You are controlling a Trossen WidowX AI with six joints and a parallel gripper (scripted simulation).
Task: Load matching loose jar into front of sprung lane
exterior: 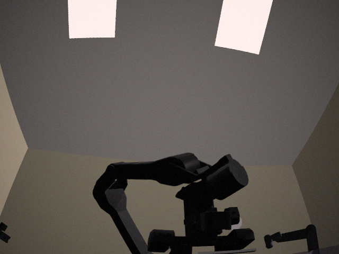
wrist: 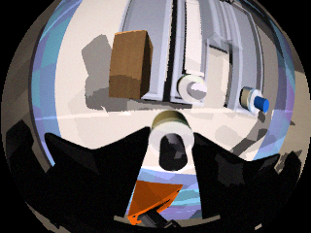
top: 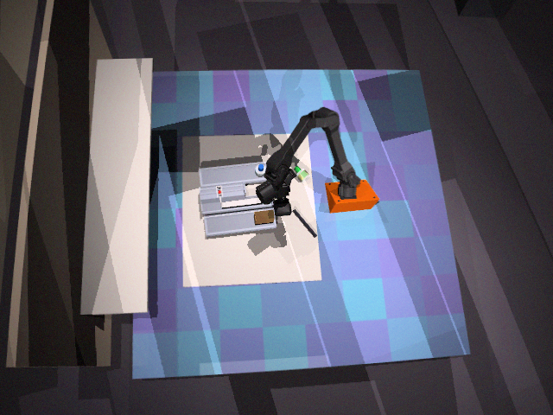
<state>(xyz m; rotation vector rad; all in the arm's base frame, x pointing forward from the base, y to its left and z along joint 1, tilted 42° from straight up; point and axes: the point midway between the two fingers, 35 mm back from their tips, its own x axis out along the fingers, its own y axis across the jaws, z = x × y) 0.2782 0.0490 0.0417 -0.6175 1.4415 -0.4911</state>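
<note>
My gripper [wrist: 171,134] is shut on a jar [wrist: 168,119] with a pale shoulder and dark-looking cap. The jar hangs upright above the mat, in front of the rack; the arm hides it in the top view. The sprung lane [top: 245,204] [wrist: 193,44] is the rack's middle lane. A jar [wrist: 187,92] with a pale grey cap stands at its front end. The pusher plate cannot be made out. A blue-capped jar [top: 260,169] [wrist: 251,100] stands at the front of the side lane. A green-capped jar [top: 303,175] lies on the mat.
A brown box [top: 263,217] [wrist: 128,63] sits at the front of the other side lane. A black bar [top: 305,222] lies on the pale mat [top: 250,272] in front of the rack. The orange arm base [top: 352,203] [wrist: 151,194] stands beyond the mat. A long white block [top: 117,188] stands behind the rack.
</note>
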